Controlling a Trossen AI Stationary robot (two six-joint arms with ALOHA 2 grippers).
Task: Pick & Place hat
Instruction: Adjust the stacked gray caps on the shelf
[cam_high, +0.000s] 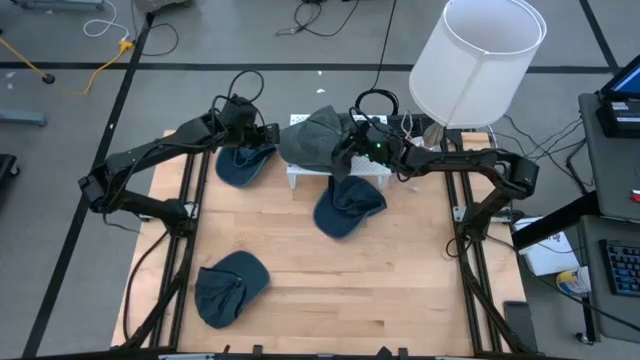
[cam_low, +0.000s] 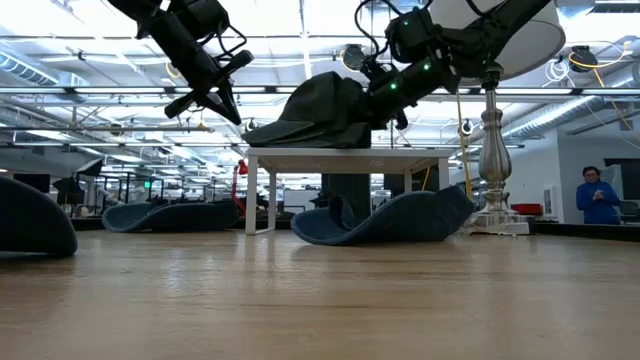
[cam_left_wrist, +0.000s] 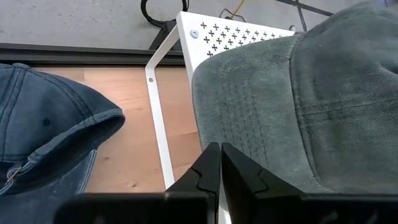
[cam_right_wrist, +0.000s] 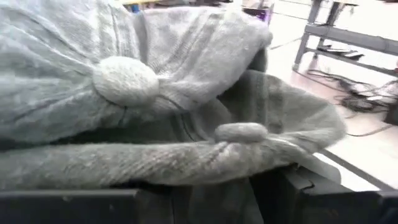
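Note:
A grey-green cap (cam_high: 312, 138) sits on a small white stand (cam_high: 338, 172) at the table's far middle; in the low view its brim (cam_low: 272, 133) lies on the stand's top (cam_low: 345, 153). My right gripper (cam_high: 350, 150) comes from the right and is shut on this cap (cam_right_wrist: 155, 93). My left gripper (cam_high: 272, 134) is shut and hovers just left of the cap, above the stand's left edge (cam_left_wrist: 163, 118); in the low view this gripper (cam_low: 226, 104) hangs clear of the brim. In the left wrist view its fingertips (cam_left_wrist: 219, 163) point down over the cap's brim (cam_left_wrist: 249, 112). My right gripper (cam_right_wrist: 199, 199) holds the cap's crown by the crown's right side (cam_low: 368, 108), with bunched cloth (cam_right_wrist: 242, 149) pinched between the two fingers. It comes slanting down from the table's right. The crown stands pulled up while the brim stays on the stand.
Three blue caps lie on the table: one left of the stand (cam_high: 243, 165), one in front of it (cam_high: 350, 208), one near the front left (cam_high: 228, 288). A lamp with a white shade (cam_high: 475, 60) stands at the far right. A person (cam_low: 597, 195) is in the room beyond.

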